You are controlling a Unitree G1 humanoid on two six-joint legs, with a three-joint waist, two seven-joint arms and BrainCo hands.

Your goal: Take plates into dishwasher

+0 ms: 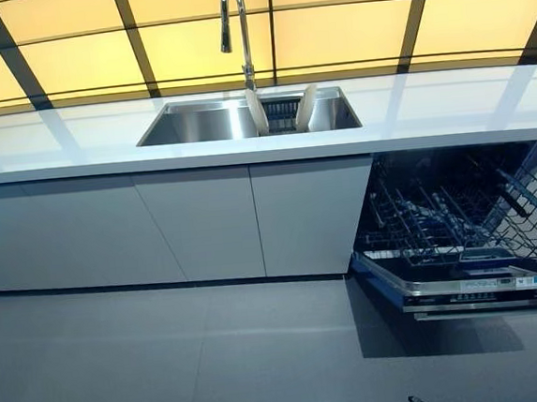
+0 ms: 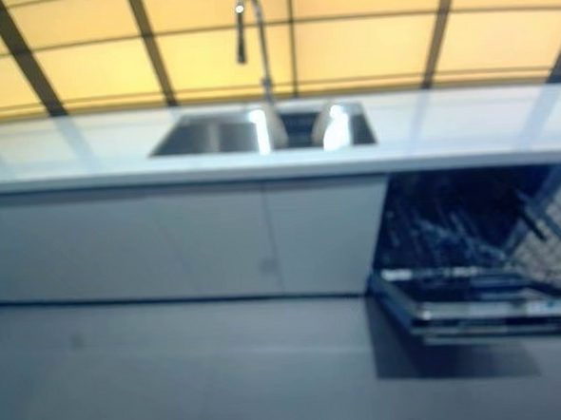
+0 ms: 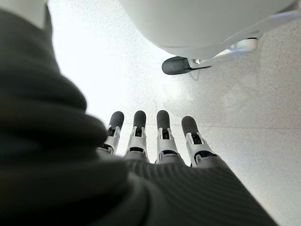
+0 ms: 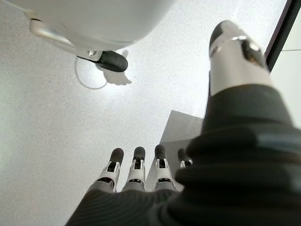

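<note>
Two white plates (image 1: 257, 112) (image 1: 305, 106) stand on edge in a dark rack in the steel sink (image 1: 196, 124), under the tap. The dishwasher (image 1: 459, 231) at the lower right is open, its door down and its wire rack (image 1: 439, 214) pulled out and without dishes. My left hand (image 3: 155, 136) hangs over the floor with straight fingers and holds nothing. My right hand (image 4: 141, 172) also hangs over the floor, fingers straight and empty. Neither hand shows in the eye views.
A white counter (image 1: 448, 101) runs across the scene with closed white cabinet doors (image 1: 195, 221) below it. The lowered dishwasher door (image 1: 474, 286) juts out over the grey floor (image 1: 170, 360). A tall curved tap (image 1: 233, 30) stands behind the sink.
</note>
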